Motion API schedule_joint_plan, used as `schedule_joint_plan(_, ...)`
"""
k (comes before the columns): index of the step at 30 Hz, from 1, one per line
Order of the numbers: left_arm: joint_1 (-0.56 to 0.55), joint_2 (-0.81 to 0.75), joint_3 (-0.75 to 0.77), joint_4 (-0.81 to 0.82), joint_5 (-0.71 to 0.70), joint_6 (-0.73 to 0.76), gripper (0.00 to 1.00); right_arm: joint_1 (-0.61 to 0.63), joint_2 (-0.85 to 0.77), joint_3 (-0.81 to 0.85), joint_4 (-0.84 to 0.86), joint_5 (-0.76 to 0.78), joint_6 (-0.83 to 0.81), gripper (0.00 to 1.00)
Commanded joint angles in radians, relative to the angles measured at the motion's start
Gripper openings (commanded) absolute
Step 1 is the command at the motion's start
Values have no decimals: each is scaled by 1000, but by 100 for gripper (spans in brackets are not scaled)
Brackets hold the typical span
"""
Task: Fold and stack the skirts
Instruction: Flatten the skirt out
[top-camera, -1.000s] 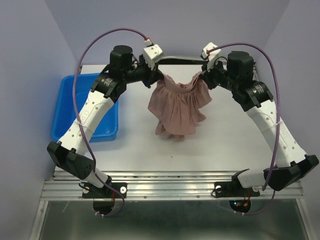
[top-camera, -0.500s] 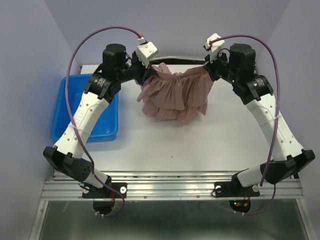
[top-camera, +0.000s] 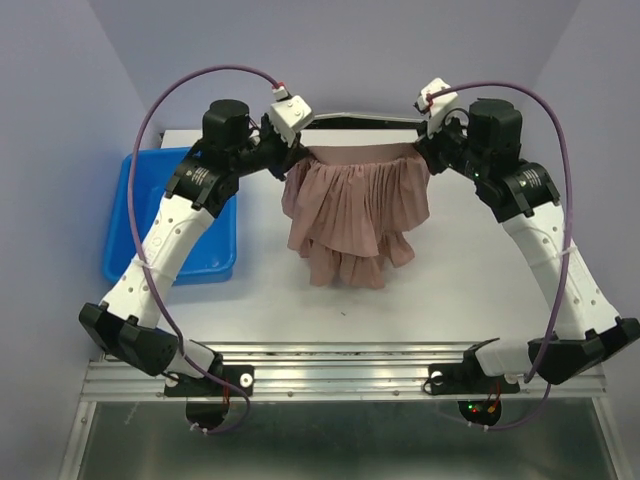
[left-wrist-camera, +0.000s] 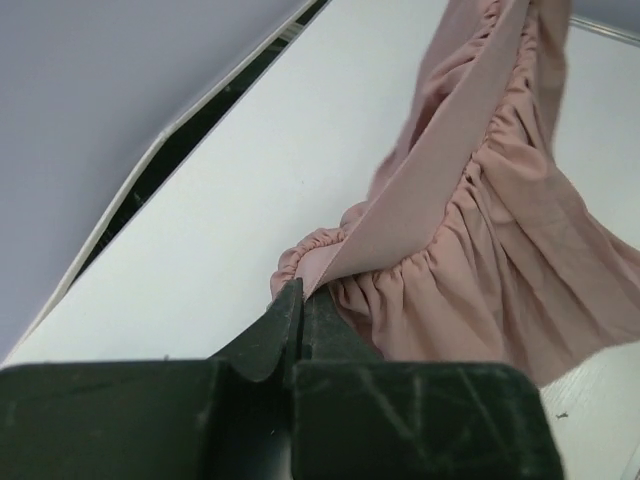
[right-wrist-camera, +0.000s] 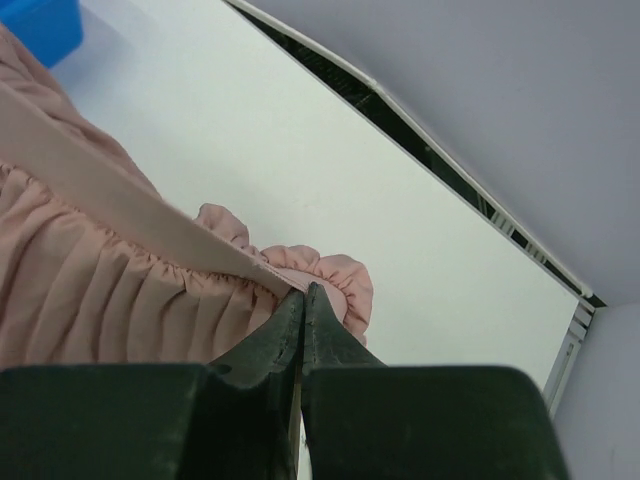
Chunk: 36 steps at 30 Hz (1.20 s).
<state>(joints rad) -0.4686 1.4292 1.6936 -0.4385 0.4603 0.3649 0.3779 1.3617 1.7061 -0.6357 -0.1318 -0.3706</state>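
Above the far half of the white table (top-camera: 470, 270), holding the skirt (top-camera: 355, 205) up by its waistband ends, with left gripper (left-wrist-camera: 295, 297) and right gripper (right-wrist-camera: 301, 293) both pinching cloth tight, and hanging it apart from the blue bin (top-camera: 120, 225) on the left.

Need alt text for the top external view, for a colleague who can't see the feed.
Both arms hold one pink skirt by its waistband, stretched wide between the left gripper and right gripper at the far side of the white table, ruffled hem draping toward the arm bases. A blue bin sits at the table's left edge.
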Motion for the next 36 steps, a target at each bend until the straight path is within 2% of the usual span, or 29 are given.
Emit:
schedule_joint_plan(1,7,-126,-104,67,9,19,0,-10,-111,-49,-13,51,-47,1)
schedule_joint_plan(5,2,-263,-268,57,90,63,0,-10,-240,-195,-90,-40,-135,1)
schedule_joint_plan(9,-2,-404,-386,5,153,100,0,-10,-344,-267,-296,-192,-211,1)
schedule_joint_plan(12,-22,-518,-443,-41,184,118,0,-10,-410,-270,-408,-268,-217,1)
schedule_joint_plan(16,-27,-653,-488,-103,213,129,0,-10,-504,-267,-459,-331,-192,1)
schedule_joint_plan(21,1,-714,-483,-161,255,86,0,-10,-547,-189,-515,-411,-74,1)
schedule_joint_plan(24,1,-704,-465,-197,232,52,0,-10,-533,-201,-538,-391,-37,1)
schedule_joint_plan(27,1,-639,-483,-203,171,-3,0,-10,-491,-282,-507,-329,-19,1)
schedule_joint_plan(31,-1,-454,-531,-168,63,-56,0,-10,-366,-520,-324,-229,-10,1)
schedule_joint_plan(34,-1,-223,-552,-87,-11,-107,0,-28,-213,-588,-201,-201,-22,1)
schedule_joint_plan(36,1,-130,-543,-34,-28,-138,0,-57,-66,-580,-154,-233,-14,1)
